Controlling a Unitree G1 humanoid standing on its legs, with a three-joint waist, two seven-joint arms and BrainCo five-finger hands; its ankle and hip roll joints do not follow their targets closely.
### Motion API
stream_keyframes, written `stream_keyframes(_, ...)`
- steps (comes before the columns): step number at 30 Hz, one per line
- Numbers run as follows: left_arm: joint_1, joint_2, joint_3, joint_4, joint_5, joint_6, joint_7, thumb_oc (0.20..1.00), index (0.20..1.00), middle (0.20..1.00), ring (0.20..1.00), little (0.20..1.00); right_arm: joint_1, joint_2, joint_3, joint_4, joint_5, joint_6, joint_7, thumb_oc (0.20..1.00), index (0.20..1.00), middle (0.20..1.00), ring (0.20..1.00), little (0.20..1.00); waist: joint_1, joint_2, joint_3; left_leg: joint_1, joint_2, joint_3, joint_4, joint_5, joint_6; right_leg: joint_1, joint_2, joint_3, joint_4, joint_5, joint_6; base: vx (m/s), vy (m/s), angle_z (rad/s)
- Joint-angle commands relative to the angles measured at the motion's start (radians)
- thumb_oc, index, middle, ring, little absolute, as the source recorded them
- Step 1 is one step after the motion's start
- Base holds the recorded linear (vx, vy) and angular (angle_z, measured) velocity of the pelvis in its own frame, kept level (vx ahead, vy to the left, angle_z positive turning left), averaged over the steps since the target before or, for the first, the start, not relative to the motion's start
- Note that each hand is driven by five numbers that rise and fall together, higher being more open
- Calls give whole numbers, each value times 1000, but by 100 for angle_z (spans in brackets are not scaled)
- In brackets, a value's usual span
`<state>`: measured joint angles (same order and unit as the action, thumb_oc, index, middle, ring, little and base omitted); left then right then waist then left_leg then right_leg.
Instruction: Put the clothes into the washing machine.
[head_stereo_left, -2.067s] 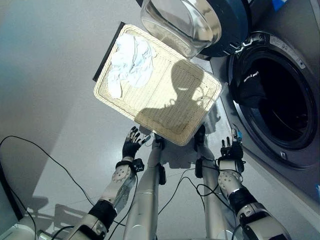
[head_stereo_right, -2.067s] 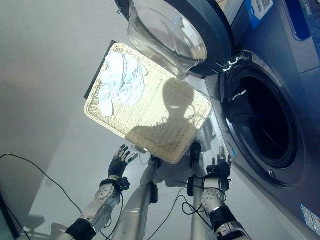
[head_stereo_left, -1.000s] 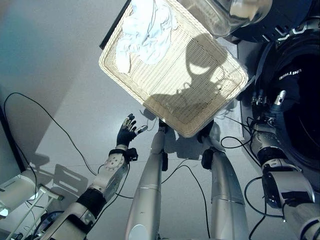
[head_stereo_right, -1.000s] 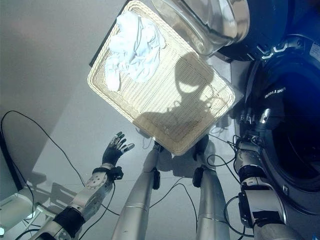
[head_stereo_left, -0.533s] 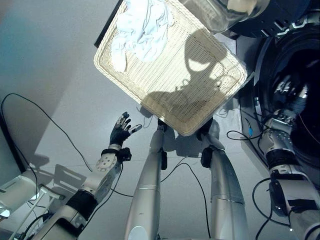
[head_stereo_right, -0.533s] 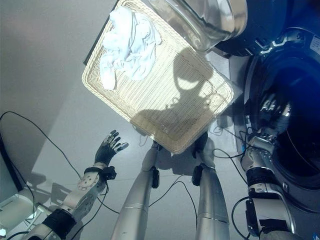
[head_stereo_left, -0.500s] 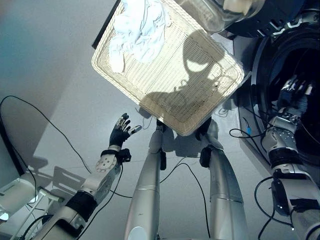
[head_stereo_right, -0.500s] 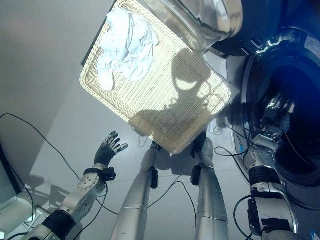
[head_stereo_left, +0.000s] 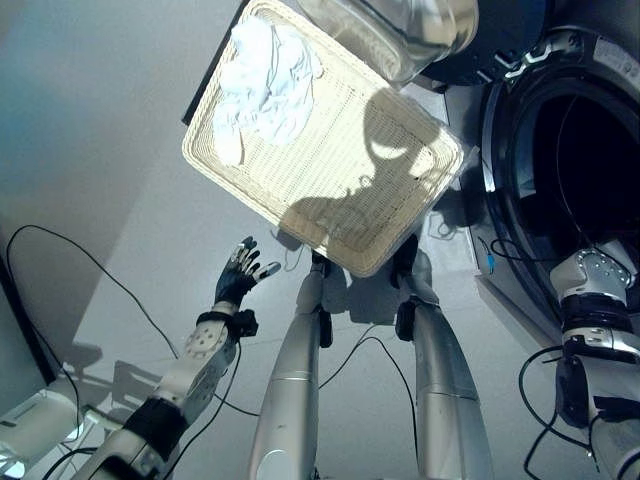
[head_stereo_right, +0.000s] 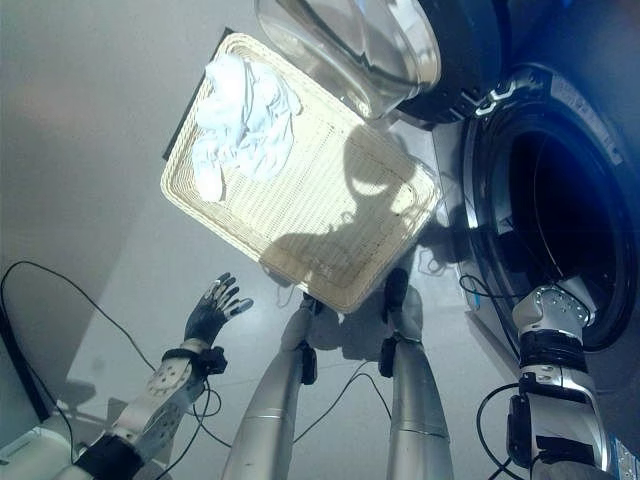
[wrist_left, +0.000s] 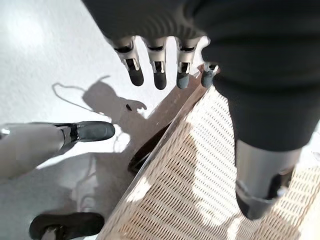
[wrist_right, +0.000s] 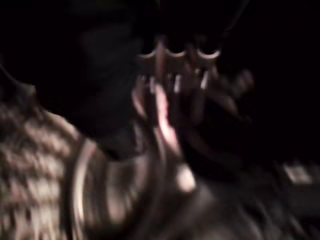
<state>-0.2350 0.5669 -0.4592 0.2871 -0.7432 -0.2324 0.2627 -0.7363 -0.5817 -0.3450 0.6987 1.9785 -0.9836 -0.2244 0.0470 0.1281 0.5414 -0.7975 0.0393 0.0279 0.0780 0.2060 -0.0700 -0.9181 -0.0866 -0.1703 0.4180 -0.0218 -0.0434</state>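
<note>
The left hand (head_stereo_left: 240, 277) hangs over the grey floor (head_stereo_left: 100, 150) with its fingers (wrist_left: 159, 75) straight and spread, holding nothing. In its wrist view they point down just beside the rim of the flat pale woven basket (head_stereo_left: 330, 215).

The right arm goes into the dark round mouth of the dark front-loading washing machine (head_stereo_right: 560, 190). The right hand (wrist_right: 172, 92) is inside the drum, and it is too dark and blurry there to tell if its fingers are loose or curled.

The crumpled white clothes (head_stereo_left: 265, 85) lie in the far left corner of the basket, well apart from both hands. The machine's round glass door (head_stereo_right: 350, 50) stands open above the basket's far edge.
</note>
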Motion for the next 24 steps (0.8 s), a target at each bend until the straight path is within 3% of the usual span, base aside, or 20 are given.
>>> stream_keyframes(1,17,-20,-7,-45,-42,-16,16,1000,1000,1000,1000,1000,170,-161,-62,14,-60,59,-117,1000,1000,1000,1000,1000,-28,-2,-21,5,-48,57,90,-106,0,61,31,-43,-63,56,103,12,57,7)
stream_keyframes(3,-1,-23,-10,-43,-46,-5,20,1000,1000,1000,1000,1000,182,-140,-18,66,-6,310,-60,1000,1000,1000,1000,1000,-25,-1,-21,5,-56,55,93,-104,4,62,27,-46,-62,57,101,6,31,5)
stream_keyframes(4,-10,-25,-11,-45,-42,0,24,1000,1000,1000,1000,1000,183,-112,15,62,-6,404,-43,1000,1000,1000,1000,1000,-19,-1,-21,4,-61,53,89,-101,10,63,25,-49,-68,62,101,-4,4,5)
stream_keyframes(6,-15,-22,-10,-52,-36,9,31,1000,1000,1000,1000,1000,192,-76,46,49,-6,468,-18,1000,1000,1000,1000,1000,-15,-2,-21,7,-64,48,83,-98,13,66,22,-53,-72,63,101,0,0,0)
stream_keyframes(8,-15,-22,-10,-52,-36,9,31,1000,1000,1000,1000,1000,192,-76,46,49,-6,468,-18,1000,1000,1000,1000,1000,-15,-2,-21,7,-64,48,83,-98,13,66,22,-53,-72,63,101,-5,-1,3)
stream_keyframes(9,-10,-29,-8,-55,-13,5,46,1000,1000,1000,1000,1000,242,32,153,31,-33,561,120,1000,1000,1000,1000,1000,-8,-6,-21,15,-73,40,71,-93,19,83,21,-62,-86,69,100,-11,10,8)
stream_keyframes(13,-10,-56,7,-38,10,-5,58,1000,1000,1000,1000,1000,254,89,230,3,-270,563,102,1000,1000,1000,1000,1000,-4,-9,-21,22,-74,39,54,-85,22,90,23,-65,-96,74,100,-18,62,10)
stream_keyframes(17,1,-86,46,-11,22,-23,94,1000,1000,1000,1000,1000,278,118,307,-30,-636,506,24,1000,1000,1000,1000,1000,-3,-18,-21,40,-72,41,33,-75,23,106,28,-63,-113,82,105,-38,113,6)
stream_keyframes(18,1,-86,46,-11,22,-23,94,1000,1000,1000,1000,1000,278,118,307,-30,-636,506,24,1000,1000,1000,1000,1000,-3,-18,-21,40,-72,41,33,-75,23,106,28,-63,-113,82,105,-33,108,7)
stream_keyframes(21,28,-120,87,18,46,-39,129,1000,1000,1000,1000,1000,329,155,365,-118,-927,459,-125,1000,1000,1000,1000,1000,-11,-27,-21,72,-72,48,20,-75,26,132,35,-54,-125,83,108,-62,190,5)
stream_keyframes(24,47,-136,108,37,58,-46,145,1000,1000,1000,1000,1000,360,179,396,-169,-1043,460,-195,1000,1000,1000,1000,1000,-16,-32,-21,90,-74,49,19,-79,29,148,37,-48,-131,83,110,-50,153,-1)
